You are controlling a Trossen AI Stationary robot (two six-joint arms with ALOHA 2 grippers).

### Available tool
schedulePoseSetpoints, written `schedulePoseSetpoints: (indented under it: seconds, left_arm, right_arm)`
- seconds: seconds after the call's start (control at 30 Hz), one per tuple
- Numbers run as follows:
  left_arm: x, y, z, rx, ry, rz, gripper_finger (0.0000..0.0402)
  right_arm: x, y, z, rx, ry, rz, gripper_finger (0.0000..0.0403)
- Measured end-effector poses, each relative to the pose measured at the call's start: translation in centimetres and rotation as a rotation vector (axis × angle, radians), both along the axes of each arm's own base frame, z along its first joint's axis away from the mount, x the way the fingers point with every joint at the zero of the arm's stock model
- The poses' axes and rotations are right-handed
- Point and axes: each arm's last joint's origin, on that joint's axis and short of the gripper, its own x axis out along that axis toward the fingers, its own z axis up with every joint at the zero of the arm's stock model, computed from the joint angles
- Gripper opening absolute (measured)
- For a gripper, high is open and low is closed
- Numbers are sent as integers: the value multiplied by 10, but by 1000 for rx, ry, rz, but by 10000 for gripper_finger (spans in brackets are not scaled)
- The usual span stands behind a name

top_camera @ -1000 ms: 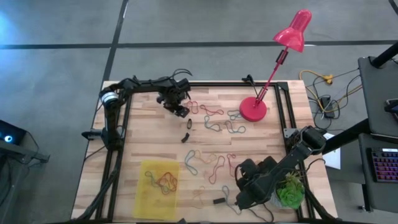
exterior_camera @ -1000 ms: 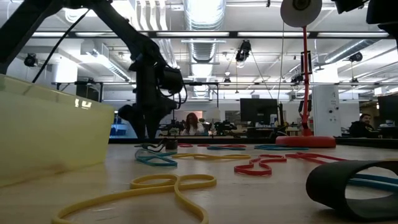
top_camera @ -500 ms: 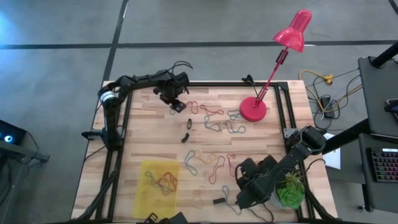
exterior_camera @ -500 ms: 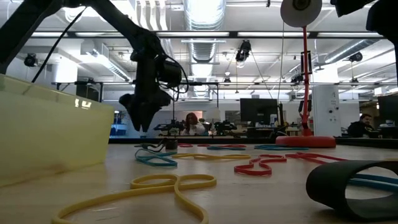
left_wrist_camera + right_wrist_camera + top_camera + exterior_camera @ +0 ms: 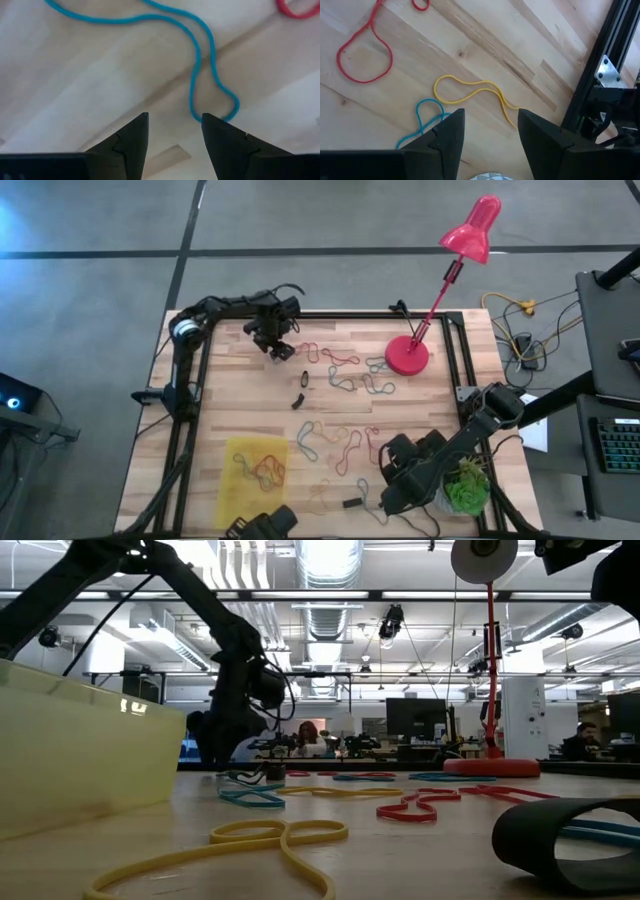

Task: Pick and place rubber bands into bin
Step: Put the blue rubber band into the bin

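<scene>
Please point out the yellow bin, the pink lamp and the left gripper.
bin (image 5: pixel 236 492): high view, bare floor near its edge.
pink lamp (image 5: pixel 407 357): high view, round base.
left gripper (image 5: pixel 174 127): left wrist view, between fingertips.

Yellow rubber band (image 5: pixel 262 837) lies in front; bin (image 5: pixel 80 755) left, left tool (image 5: pixel 213 745) behind

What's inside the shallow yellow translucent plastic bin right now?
The high view shows a small tangle of red and dark rubber bands lying in the yellow plastic bin. How many cannot be told; they overlap.

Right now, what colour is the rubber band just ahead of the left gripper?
Blue: the rubber band shows best in the left wrist view, beyond the left gripper.
</scene>
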Motion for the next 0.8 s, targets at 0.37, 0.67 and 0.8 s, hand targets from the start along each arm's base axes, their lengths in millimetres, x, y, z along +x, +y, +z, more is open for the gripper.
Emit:
schedulePoseSetpoints:
  seconds: [0.37, 0.67, 0.8]
  left_arm:
    - [-3, 5, 0, -18, -39, -3, 144]
    - [-2, 4, 0, -28, -42, 7, 82]
    - [-2, 1, 2, -59, -26, 29, 80]
  right_arm:
    - [-1, -1, -2, -8, 16, 17, 171]
    - [-2, -2, -3, -11, 18, 18, 171]
    - [-2, -2, -3, -11, 17, 16, 171]
